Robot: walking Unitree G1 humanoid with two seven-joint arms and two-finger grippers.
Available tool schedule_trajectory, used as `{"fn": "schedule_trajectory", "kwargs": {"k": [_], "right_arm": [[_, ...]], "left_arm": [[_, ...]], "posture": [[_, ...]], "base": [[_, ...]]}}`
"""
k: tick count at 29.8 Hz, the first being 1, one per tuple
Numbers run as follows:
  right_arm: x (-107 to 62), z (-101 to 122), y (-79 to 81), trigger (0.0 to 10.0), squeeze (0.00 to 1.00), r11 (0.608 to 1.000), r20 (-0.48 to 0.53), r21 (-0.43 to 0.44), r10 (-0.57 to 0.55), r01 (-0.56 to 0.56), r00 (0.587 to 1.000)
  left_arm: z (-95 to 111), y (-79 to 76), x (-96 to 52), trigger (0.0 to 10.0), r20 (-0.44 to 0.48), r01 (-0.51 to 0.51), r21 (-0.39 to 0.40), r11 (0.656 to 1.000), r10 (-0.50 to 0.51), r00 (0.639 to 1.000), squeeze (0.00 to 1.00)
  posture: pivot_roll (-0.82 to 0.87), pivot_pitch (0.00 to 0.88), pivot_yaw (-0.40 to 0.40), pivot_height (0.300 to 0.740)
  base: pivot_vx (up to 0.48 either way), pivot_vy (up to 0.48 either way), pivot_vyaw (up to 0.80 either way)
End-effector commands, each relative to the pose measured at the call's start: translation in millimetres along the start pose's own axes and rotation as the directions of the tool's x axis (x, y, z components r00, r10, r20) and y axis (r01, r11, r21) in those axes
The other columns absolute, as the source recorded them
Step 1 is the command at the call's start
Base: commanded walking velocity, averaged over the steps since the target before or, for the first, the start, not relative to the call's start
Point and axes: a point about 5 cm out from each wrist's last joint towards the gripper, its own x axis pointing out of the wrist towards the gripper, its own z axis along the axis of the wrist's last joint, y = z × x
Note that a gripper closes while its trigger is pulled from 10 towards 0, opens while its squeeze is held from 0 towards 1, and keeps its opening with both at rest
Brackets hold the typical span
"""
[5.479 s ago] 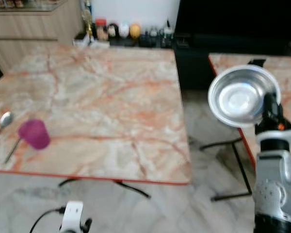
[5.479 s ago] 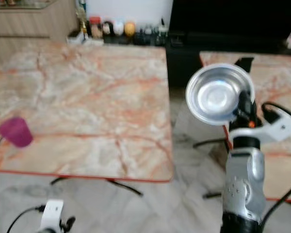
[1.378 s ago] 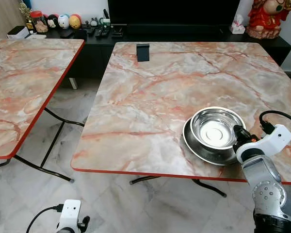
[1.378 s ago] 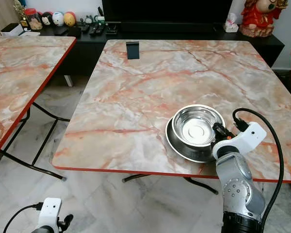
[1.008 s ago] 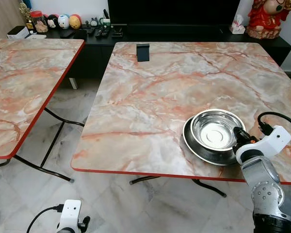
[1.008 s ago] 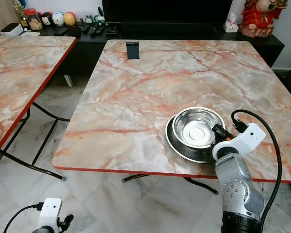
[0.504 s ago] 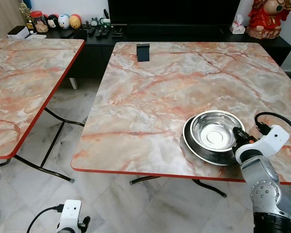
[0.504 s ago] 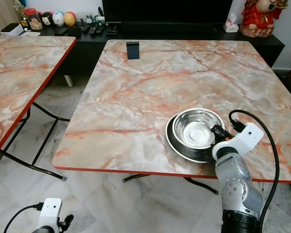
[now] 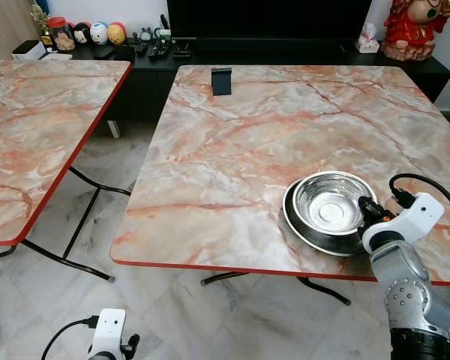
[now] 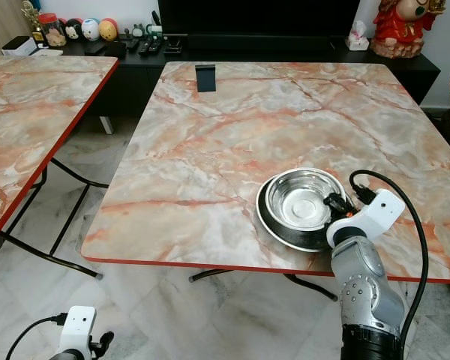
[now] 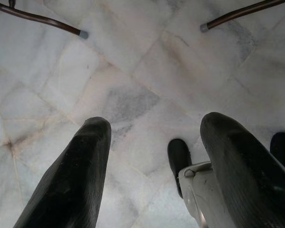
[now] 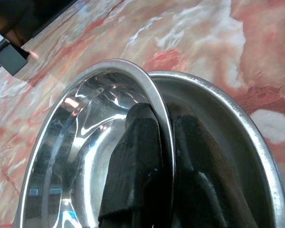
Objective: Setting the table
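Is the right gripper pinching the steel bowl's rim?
Yes, the right gripper has one finger inside and one outside the steel bowl's rim, above the plate.

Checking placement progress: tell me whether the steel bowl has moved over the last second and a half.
Yes, slightly. The steel bowl, pinched at its rim by the right gripper, has sunk toward the near side of the plate beneath it.

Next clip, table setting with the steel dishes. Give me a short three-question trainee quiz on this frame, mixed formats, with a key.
1. True or false: the right gripper is pinching the rim of the shiny round steel bowl.
2. What does the bowl sit in? A) a wide round steel plate B) a wicker basket C) a sink
3. Fill in: the left gripper hangs over the pale marble ____.

Key: 1 true; 2 A; 3 floor.
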Motion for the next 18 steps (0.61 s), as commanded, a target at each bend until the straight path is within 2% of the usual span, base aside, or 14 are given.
{"fn": "schedule_trajectory", "kwargs": {"k": [1,7,8,10,11,12,13,14,15,16,18], "right_arm": [[2.0,2.6,-0.7,10.0,0.0,1.0,0.008,-0.002,-0.008,0.008,1.0],[3.2,-1.0,0.4,10.0,0.0,1.0,-0.006,-0.009,-0.003,0.003,1.0],[3.1,-1.3,0.7,10.0,0.29,1.0,-0.007,-0.009,-0.001,0.001,1.0],[3.1,-1.5,1.0,10.0,0.29,1.0,-0.008,-0.01,0.0,0.0,1.0],[3.2,-1.6,0.9,10.0,0.85,1.0,-0.008,-0.012,-0.001,0.001,1.0],[3.4,-1.7,0.8,10.0,0.86,1.0,-0.009,-0.013,-0.001,0.001,1.0],[3.6,-2.0,0.5,10.0,0.83,1.0,-0.01,-0.015,-0.003,0.003,1.0],[3.8,-2.3,0.0,10.0,0.73,1.0,-0.012,-0.019,-0.007,0.007,1.0],[4.1,-2.5,-0.3,10.0,0.5,1.0,-0.014,-0.021,-0.009,0.009,1.0],[4.1,-2.6,-0.9,10.0,0.17,1.0,-0.013,-0.021,-0.011,0.011,1.0],[3.9,-2.5,-2.0,10.0,0.07,1.0,-0.012,-0.021,-0.018,0.018,1.0]], "left_arm": [[-6.8,0.3,-2.1,10.0,-0.018,0.005,-0.003,1.0,-0.005,1.0,0.0],[-5.0,1.2,-1.7,10.0,-0.011,0.004,-0.004,1.0,-0.004,1.0,0.0],[-4.8,1.3,-1.6,10.0,-0.01,0.004,-0.003,1.0,-0.004,1.0,0.0],[-4.6,1.3,-1.6,10.0,-0.01,0.004,-0.003,1.0,-0.004,1.0,0.0],[-4.3,1.2,-1.5,10.0,-0.009,0.004,-0.002,1.0,-0.004,1.0,0.0],[-3.9,1.1,-1.4,10.0,-0.008,0.005,-0.001,1.0,-0.005,1.0,0.0],[-3.7,0.9,-1.3,10.0,-0.007,0.005,-0.001,1.0,-0.005,1.0,0.0],[-3.3,0.8,-1.2,10.0,-0.006,0.005,-0.001,1.0,-0.005,1.0,0.0],[-3.1,0.7,-1.1,10.0,-0.005,0.006,-0.001,1.0,-0.006,1.0,0.0],[-3.1,0.3,-1.1,10.0,-0.004,0.006,-0.001,1.0,-0.006,1.0,0.0],[-2.9,-0.2,-1.1,10.0,-0.002,0.008,-0.001,1.0,-0.008,1.0,0.0]], "posture": [[0.01,0.065,0.013,0.74],[0.01,0.063,0.016,0.74],[0.01,0.063,0.016,0.74],[0.01,0.063,0.016,0.74],[0.01,0.063,0.016,0.74],[0.01,0.063,0.016,0.74],[0.01,0.063,0.016,0.74],[0.01,0.063,0.016,0.74],[0.01,0.063,0.016,0.74],[0.01,0.057,0.016,0.74],[0.01,0.057,0.016,0.74]], "base": [[0.0,0.0,0.0],[0.0,0.0,0.0],[0.0,0.0,0.0],[0.0,0.0,0.0],[0.0,0.0,0.0],[0.0,0.0,0.0],[0.0,0.0,0.0],[0.0,0.0,0.0],[0.0,0.0,0.0],[0.0,0.0,0.0],[0.0,0.0,0.0]]}}
